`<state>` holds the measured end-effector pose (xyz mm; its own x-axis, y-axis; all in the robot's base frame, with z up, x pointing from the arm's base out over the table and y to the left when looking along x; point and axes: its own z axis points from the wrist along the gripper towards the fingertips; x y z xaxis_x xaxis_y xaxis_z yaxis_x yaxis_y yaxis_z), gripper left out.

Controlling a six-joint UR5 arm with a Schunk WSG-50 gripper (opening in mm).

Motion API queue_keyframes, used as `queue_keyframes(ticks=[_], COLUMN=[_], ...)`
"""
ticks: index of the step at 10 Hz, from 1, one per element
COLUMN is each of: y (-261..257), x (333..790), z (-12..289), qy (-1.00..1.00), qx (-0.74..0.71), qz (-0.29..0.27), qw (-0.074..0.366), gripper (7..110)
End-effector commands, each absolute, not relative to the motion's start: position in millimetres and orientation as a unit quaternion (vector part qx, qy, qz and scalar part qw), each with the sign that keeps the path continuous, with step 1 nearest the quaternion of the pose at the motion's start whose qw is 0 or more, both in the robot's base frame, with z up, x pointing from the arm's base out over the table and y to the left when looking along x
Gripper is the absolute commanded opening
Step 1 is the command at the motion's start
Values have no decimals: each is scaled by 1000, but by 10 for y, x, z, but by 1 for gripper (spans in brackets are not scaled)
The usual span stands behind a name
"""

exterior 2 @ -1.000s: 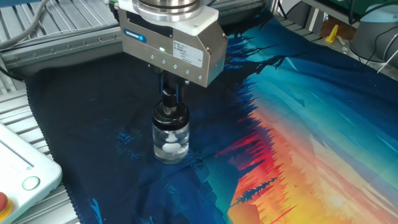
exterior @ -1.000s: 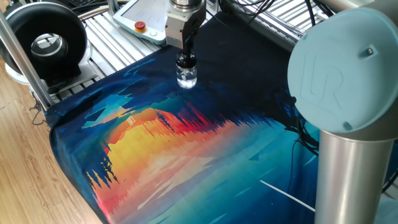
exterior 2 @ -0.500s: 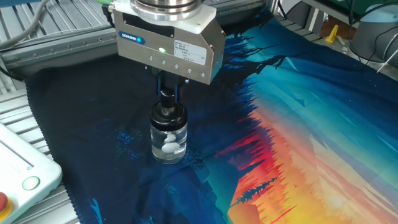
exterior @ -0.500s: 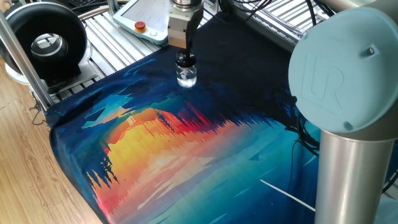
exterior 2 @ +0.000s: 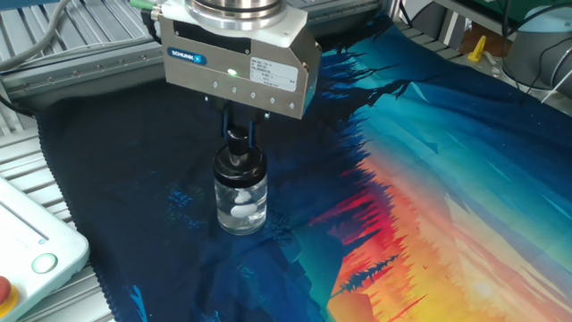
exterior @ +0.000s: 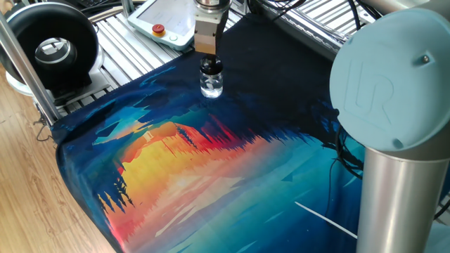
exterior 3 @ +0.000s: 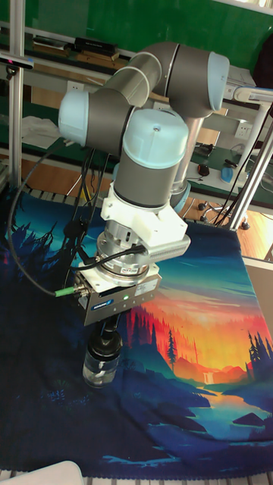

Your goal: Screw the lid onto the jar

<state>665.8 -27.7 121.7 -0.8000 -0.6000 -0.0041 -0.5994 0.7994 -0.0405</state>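
Note:
The jar [exterior 2: 240,202] is a small clear glass bottle with white bits inside, standing upright on the dark part of the printed cloth; it also shows as jar [exterior: 211,85] and jar [exterior 3: 99,367]. The black lid [exterior 2: 238,161] sits on its neck. My gripper [exterior 2: 237,137] points straight down over it, fingers shut on the lid's narrow top. The gripper [exterior: 209,62] and gripper [exterior 3: 110,328] stand directly above the jar in the other views.
A white pendant with a red button [exterior: 159,29] lies at the back left, its corner [exterior 2: 27,259] near the cloth edge. A large black ring-shaped device [exterior: 50,49] stands at far left. The arm's big joint [exterior: 387,91] fills the right foreground. Slatted metal table [exterior 2: 36,45] surrounds the cloth.
The gripper body has turned about its vertical axis while holding the lid; the jar has shifted very slightly to the left on the cloth.

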Motion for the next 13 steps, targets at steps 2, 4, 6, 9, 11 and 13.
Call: queue_keyframes(ticks=[2,4,6,9,11,13], y=[-83,-84,-81,-139,-171,-148], x=[6611,6600,6615,6685,6735,6831], z=[1186,1153,1155,1180,1214,1258], qy=[942,938,938,933,931,926], qx=[-333,-345,-346,-358,-365,-375], qz=[26,29,28,17,13,6], qw=[19,20,22,29,32,37], gripper=[44,44,44,44,44,22])
